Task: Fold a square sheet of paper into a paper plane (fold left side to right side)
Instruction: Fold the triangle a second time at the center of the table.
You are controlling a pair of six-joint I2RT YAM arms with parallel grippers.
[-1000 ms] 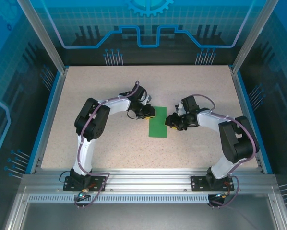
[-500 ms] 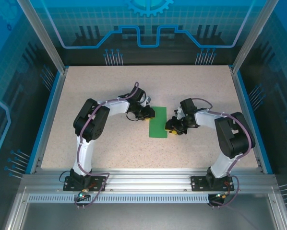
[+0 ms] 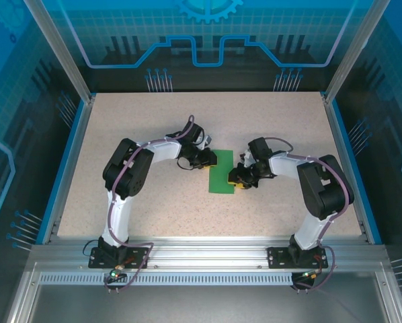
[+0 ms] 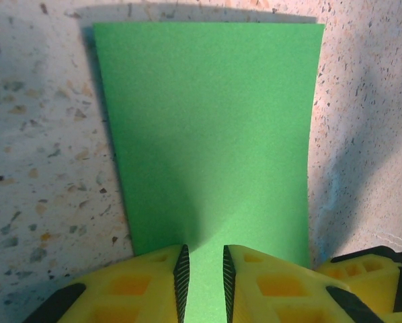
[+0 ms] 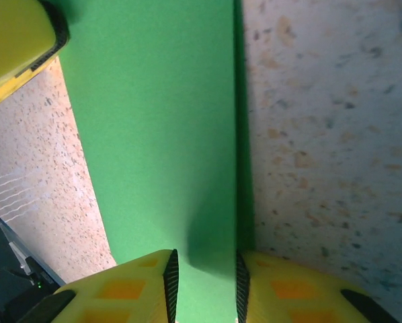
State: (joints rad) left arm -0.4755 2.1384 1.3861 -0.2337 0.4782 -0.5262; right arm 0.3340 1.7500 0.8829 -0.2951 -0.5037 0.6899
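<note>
The square sheet of paper (image 3: 221,172) lies halved; with left gripper (image 4: 202,259) and right gripper (image 5: 202,269) slightly parted, we'd press its crease evenly.

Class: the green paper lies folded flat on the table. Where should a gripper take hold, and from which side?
The square sheet of paper is a thin flat strip with nothing raised to grab. Probably take its long right edge, coming from the right and above: that edge casts a dark line, so it seems slightly lifted. The right gripper straddles it there.
</note>
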